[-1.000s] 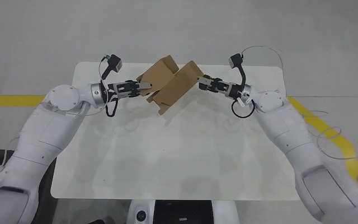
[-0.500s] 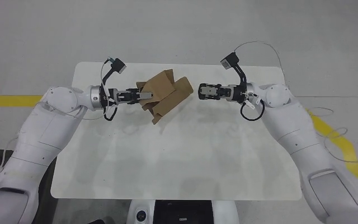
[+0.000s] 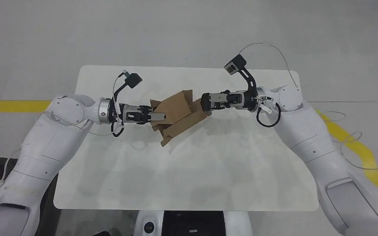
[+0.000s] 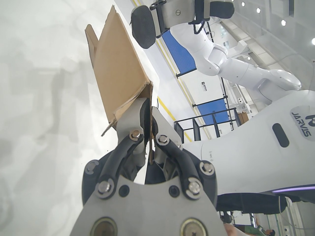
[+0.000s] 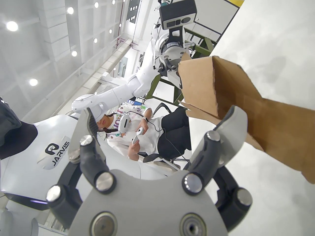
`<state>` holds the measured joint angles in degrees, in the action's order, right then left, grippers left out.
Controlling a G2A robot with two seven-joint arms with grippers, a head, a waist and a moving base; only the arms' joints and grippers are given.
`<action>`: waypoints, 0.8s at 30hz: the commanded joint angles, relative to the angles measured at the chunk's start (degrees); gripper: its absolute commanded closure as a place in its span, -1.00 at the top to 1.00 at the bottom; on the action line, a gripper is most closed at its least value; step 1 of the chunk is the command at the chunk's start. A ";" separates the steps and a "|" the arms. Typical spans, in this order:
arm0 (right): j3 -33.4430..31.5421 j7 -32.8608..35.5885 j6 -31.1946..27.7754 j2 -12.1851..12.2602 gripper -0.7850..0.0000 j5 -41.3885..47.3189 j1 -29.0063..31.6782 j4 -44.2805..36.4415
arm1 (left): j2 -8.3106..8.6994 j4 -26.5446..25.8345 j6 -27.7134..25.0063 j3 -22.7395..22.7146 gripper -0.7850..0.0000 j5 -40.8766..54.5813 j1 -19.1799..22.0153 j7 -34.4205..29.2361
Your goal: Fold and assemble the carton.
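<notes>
A brown, partly folded carton (image 3: 178,113) hangs over the back middle of the white table (image 3: 236,171). My left gripper (image 3: 155,116) is shut on its left panel; in the left wrist view the fingers (image 4: 128,119) pinch a cardboard wall of the carton (image 4: 118,67) edge-on. My right gripper (image 3: 204,101) stands open at the carton's right end. In the right wrist view one fingertip (image 5: 235,116) lies against the carton (image 5: 221,89), the other is out in the air. The right gripper (image 4: 182,13) also shows beyond the carton in the left wrist view.
The table's front half and both its side strips lie bare. A thin cable (image 3: 266,47) loops above the right arm. A yellow line (image 3: 18,106) runs along the floor on both sides of the table.
The right gripper let go of the carton, drew back to the right, then returned open to its right end. The left gripper carried the carton slightly nearer and toward the middle.
</notes>
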<state>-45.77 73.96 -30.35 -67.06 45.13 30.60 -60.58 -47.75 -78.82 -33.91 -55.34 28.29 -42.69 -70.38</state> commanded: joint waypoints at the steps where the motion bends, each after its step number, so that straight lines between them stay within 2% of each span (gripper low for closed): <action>1: 0.97 -0.11 -0.12 -0.41 1.00 0.33 0.12 -0.43 | 0.13 -0.76 0.30 -0.06 -1.00 0.73 -0.26 -0.30; 5: 1.64 -0.92 -0.93 -0.97 1.00 1.50 0.30 -0.88 | 0.34 -1.61 0.97 -0.12 -1.00 1.76 -0.58 -0.96; 6: 1.76 -1.22 -1.23 -1.07 0.93 1.16 0.23 -0.97 | 0.43 -1.82 1.22 -0.15 -1.00 2.11 -0.74 -1.21; 9: 1.90 -1.71 -1.73 -1.17 1.00 1.12 0.46 -2.42 | 0.57 -1.82 2.13 -0.28 -1.00 3.77 -1.04 -2.13; 24: 1.84 -1.89 -1.90 -1.03 1.00 0.64 0.68 -3.85 | 0.76 -1.24 2.49 -0.87 -1.00 4.67 -1.17 -2.48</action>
<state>-43.93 72.08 -32.26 -68.09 45.77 31.29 -64.43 -46.98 -80.08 -31.48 -56.21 32.88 -43.82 -72.81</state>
